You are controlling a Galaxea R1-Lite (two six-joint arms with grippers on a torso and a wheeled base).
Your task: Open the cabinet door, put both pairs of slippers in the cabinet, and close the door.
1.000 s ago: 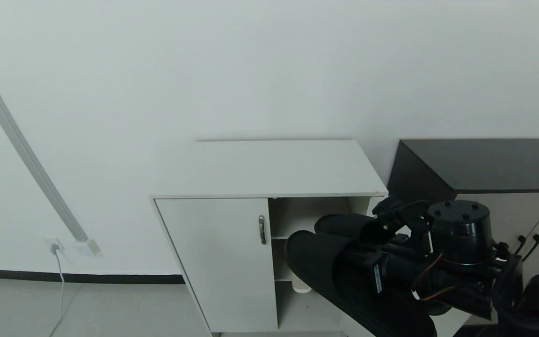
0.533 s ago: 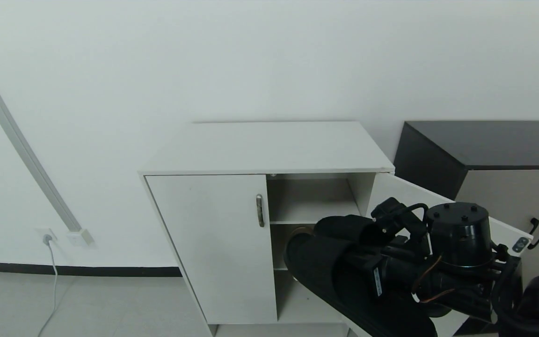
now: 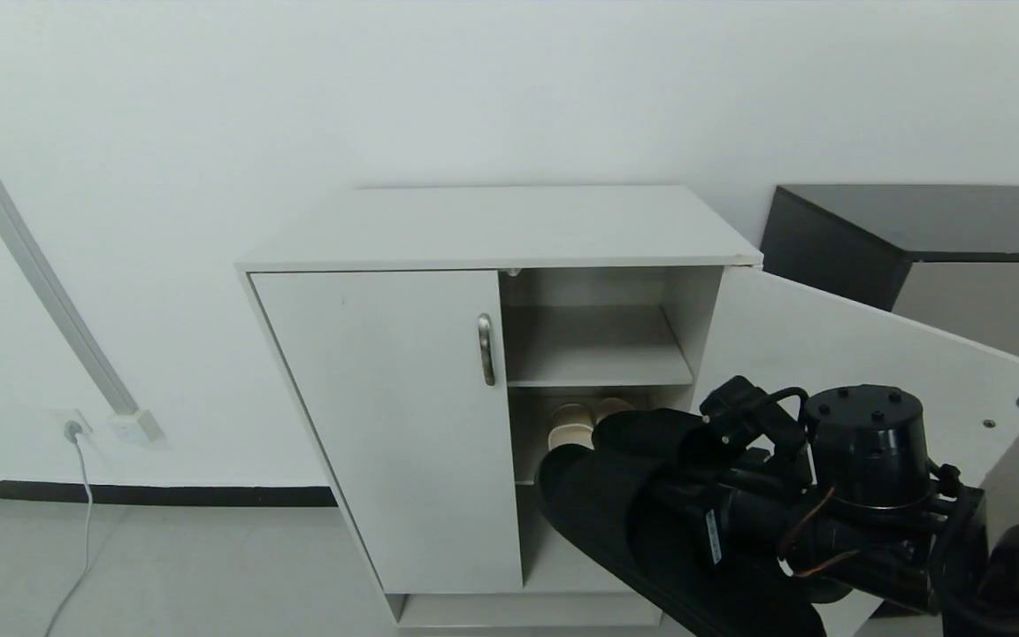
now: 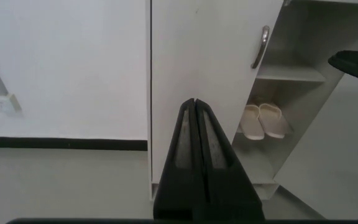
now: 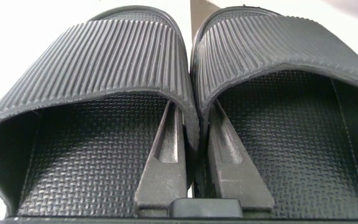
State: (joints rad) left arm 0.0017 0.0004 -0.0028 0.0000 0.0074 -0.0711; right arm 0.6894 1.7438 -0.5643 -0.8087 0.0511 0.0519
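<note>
Gripping black slippers (image 5: 123,74), right claw (image 5: 194,158) clenching on pair's adjoining inner walls, holding them side by side before open half of cabinet (image 3: 509,226). Left claw (image 4: 194,109) staying off things, fingers pressing together, empty, facing closed left door (image 3: 386,425). Right door (image 3: 828,354) standing wide open. Beige slippers (image 3: 582,423) lying paired on middle shelf (image 4: 257,144) inside.

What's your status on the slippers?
Right end effector shut on black slippers, before the open cabinet. Left end effector shut, holding nothing. Beige slippers already in middle compartment. Right door open, nothing seen in the way.
</note>
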